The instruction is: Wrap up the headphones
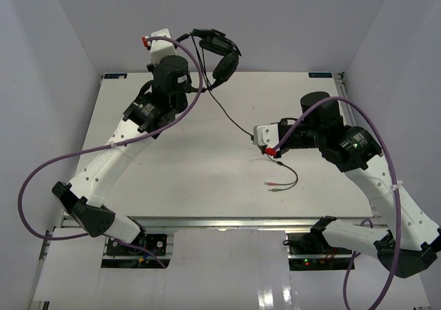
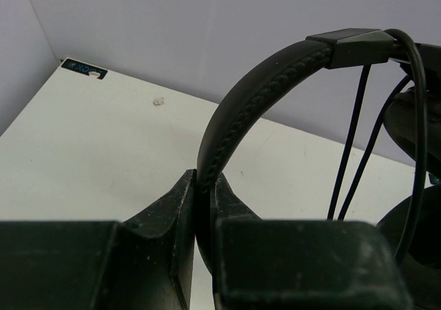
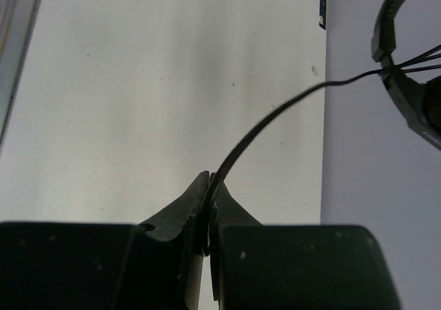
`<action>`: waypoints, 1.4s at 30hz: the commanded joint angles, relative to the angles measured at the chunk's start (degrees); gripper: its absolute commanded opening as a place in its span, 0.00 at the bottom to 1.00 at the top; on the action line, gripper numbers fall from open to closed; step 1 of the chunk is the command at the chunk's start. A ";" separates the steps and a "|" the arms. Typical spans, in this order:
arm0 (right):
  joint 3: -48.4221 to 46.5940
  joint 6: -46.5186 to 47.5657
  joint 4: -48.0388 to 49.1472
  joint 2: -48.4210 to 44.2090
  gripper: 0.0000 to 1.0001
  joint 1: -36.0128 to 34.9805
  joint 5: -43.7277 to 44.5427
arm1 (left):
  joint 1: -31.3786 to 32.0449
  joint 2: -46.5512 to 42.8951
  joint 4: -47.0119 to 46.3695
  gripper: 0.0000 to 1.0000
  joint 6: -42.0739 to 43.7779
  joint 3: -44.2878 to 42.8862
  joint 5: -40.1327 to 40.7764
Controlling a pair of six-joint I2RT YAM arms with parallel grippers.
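Wrapping barely begun: left gripper (image 2: 205,189) clamps headband of black padded headset (image 1: 220,55), right gripper (image 3: 209,193) pinches thin black cord (image 1: 231,119); long tail unwound.

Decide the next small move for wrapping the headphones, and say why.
Probably the right gripper, shut on the cord, should carry it toward and around the headband, which the left gripper clamps aloft; a long tail with the plugs lies loose on the table.
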State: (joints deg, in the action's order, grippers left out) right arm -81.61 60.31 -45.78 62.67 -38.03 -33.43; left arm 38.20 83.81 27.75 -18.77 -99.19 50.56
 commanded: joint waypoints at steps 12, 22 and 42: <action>6.74 16.70 34.25 -3.21 0.08 -10.44 35.60 | 2.08 -2.05 1.87 0.00 1.15 15.69 -11.62; 9.78 20.16 45.10 0.07 0.12 -10.40 39.67 | 7.64 -7.66 0.51 0.00 5.65 28.01 -26.19; 2.24 -1.36 36.95 7.34 0.14 -2.37 24.01 | 11.15 -21.86 -2.52 0.00 9.71 38.37 -47.38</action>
State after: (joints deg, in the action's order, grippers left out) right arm -74.10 64.07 -10.18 69.02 -41.50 -5.75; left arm 48.48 63.15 27.02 -9.83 -61.32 8.79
